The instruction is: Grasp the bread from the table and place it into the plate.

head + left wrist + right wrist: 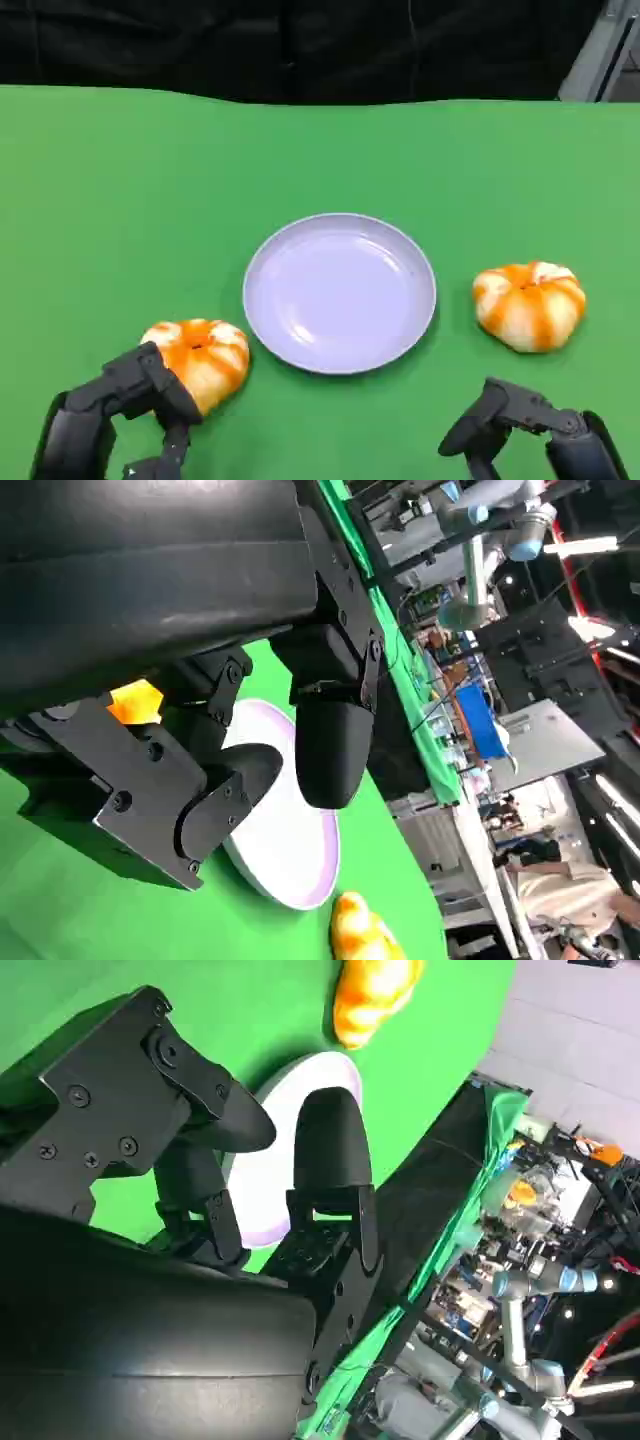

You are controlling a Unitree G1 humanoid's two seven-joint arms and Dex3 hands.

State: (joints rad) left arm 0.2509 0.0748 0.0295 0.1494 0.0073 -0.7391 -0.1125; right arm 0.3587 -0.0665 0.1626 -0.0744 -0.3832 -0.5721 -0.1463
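Orange-striped left bread (200, 358) on green surface (120, 200), below and beyond left robot hand (135, 395), fingers clear of it, not gripped. Plate (340, 293) just right. Right bread (530, 303) far of right robot hand (510, 415), fingers nearly closed, empty.

Robotics lab: green-covered table (120, 180), grey robot arms (487, 525), cluttered benches (530, 1195) behind.
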